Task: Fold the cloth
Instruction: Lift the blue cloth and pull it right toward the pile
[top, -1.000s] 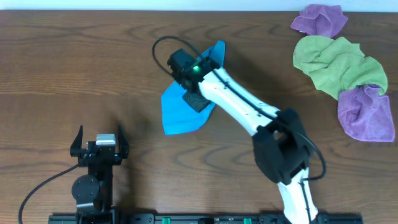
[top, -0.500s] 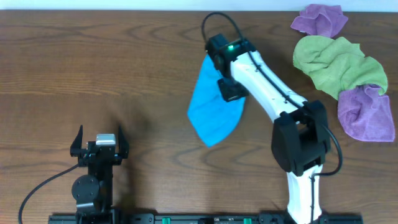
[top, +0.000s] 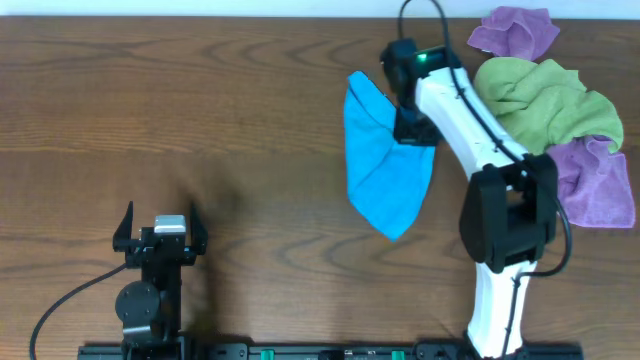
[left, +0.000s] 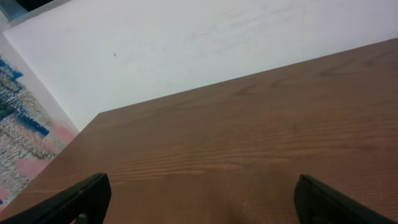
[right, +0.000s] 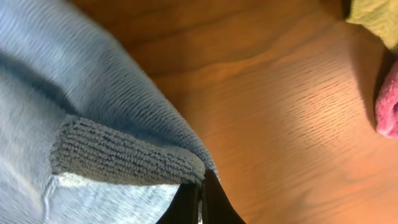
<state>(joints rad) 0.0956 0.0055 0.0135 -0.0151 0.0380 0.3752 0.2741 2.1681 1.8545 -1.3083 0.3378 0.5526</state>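
The blue cloth (top: 385, 165) hangs from my right gripper (top: 407, 118) at the back right of the table, trailing toward the front. The gripper is shut on its upper edge; in the right wrist view the closed fingertips (right: 200, 198) pinch a folded edge of the blue cloth (right: 81, 130). My left gripper (top: 160, 238) rests at the front left, open and empty; its two fingers show at the bottom corners of the left wrist view (left: 199, 202).
A pile of other cloths sits at the back right: a purple one (top: 515, 30), a green one (top: 545, 100) and another purple one (top: 588, 180). Green cloth (right: 376, 18) and pink-purple cloth (right: 388, 102) show at the right edge of the right wrist view.
My right gripper has carried the blue cloth from the table's middle toward the right, close to the pile of cloths. The left arm has not moved.
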